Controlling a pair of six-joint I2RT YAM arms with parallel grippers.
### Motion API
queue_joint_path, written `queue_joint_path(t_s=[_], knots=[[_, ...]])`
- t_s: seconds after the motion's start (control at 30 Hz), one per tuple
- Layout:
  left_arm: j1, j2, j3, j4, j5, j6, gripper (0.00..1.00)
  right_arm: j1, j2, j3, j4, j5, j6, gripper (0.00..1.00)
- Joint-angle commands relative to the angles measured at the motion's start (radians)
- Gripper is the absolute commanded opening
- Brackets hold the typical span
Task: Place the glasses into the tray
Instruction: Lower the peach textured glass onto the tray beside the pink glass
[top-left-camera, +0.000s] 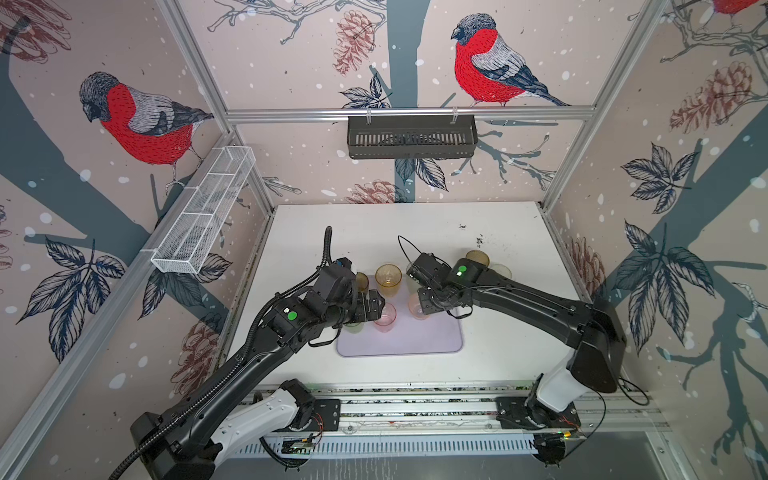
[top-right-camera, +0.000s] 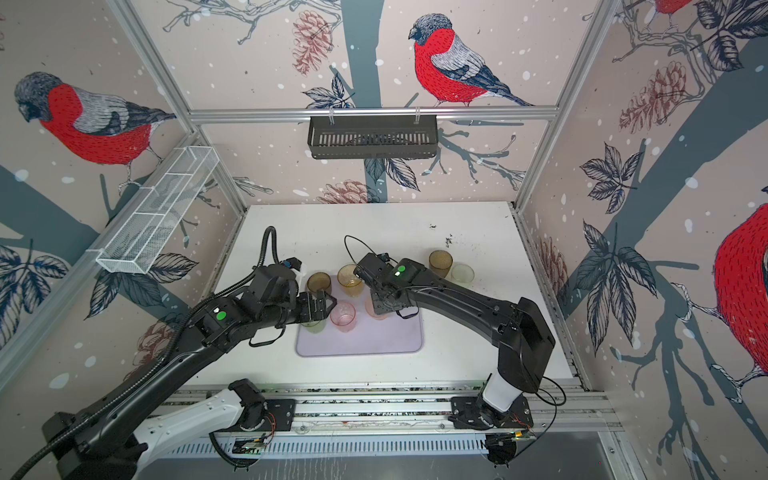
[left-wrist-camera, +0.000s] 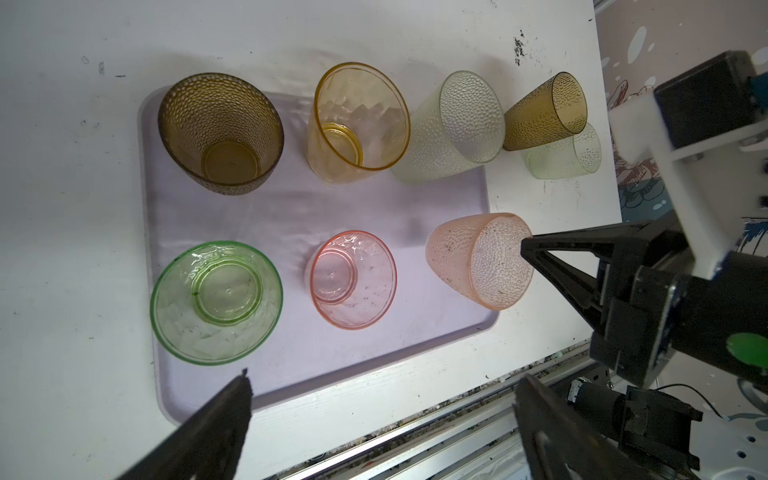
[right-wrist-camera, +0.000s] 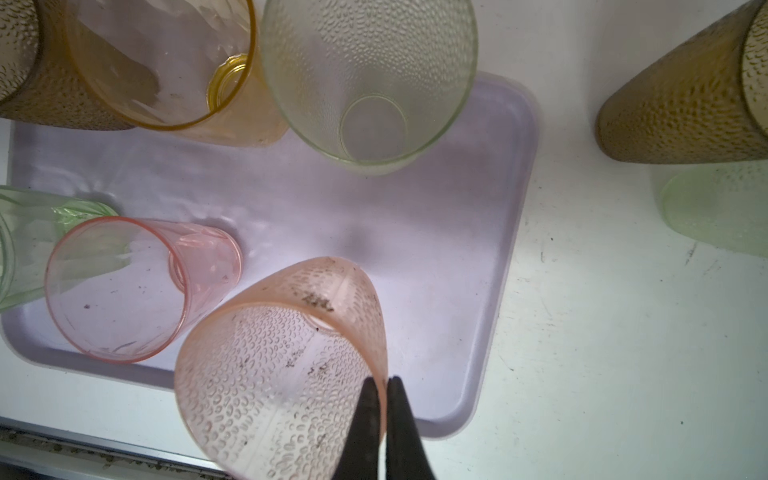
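Note:
The lilac tray (left-wrist-camera: 291, 216) (top-left-camera: 415, 340) (top-right-camera: 374, 340) holds a brown glass (left-wrist-camera: 220, 133), an amber glass (left-wrist-camera: 357, 120), a pale green dimpled glass (left-wrist-camera: 453, 124), a green faceted glass (left-wrist-camera: 216, 301) and a pink faceted glass (left-wrist-camera: 353, 278) (top-left-camera: 384, 318). My right gripper (right-wrist-camera: 380, 380) (top-right-camera: 380, 305) is shut on the rim of a pink dimpled glass (right-wrist-camera: 282, 365) (left-wrist-camera: 482, 259) over the tray's near right corner. Whether that glass rests on the tray I cannot tell. My left gripper (left-wrist-camera: 384, 382) (top-left-camera: 374, 307) hangs open and empty above the tray's left part. A second brown glass (top-left-camera: 477, 258) (top-right-camera: 440, 262) and a small pale green glass (top-left-camera: 500, 272) (top-right-camera: 462, 273) stand on the table, right of the tray.
A black slotted basket (top-left-camera: 411, 137) hangs on the back wall. A white mesh basket (top-left-camera: 203, 212) is fixed to the left wall. The metal rail (top-left-camera: 415, 409) carrying both arm bases runs along the white table's (top-left-camera: 498, 353) front edge.

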Motion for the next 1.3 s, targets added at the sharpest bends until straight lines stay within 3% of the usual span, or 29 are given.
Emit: queue_joint_path(t_s=[0.0,1.27], knots=[[0.003,-0.009,-0.008,-0.014,-0.016,-0.018,0.98,0.008,0.011,0.007,0.021,-0.004,-0.001,0.00],[0.004,-0.044,-0.055,-0.016,-0.014,-0.032,0.98,0.029,0.089,-0.046,0.094,-0.036,0.019,0.00]])
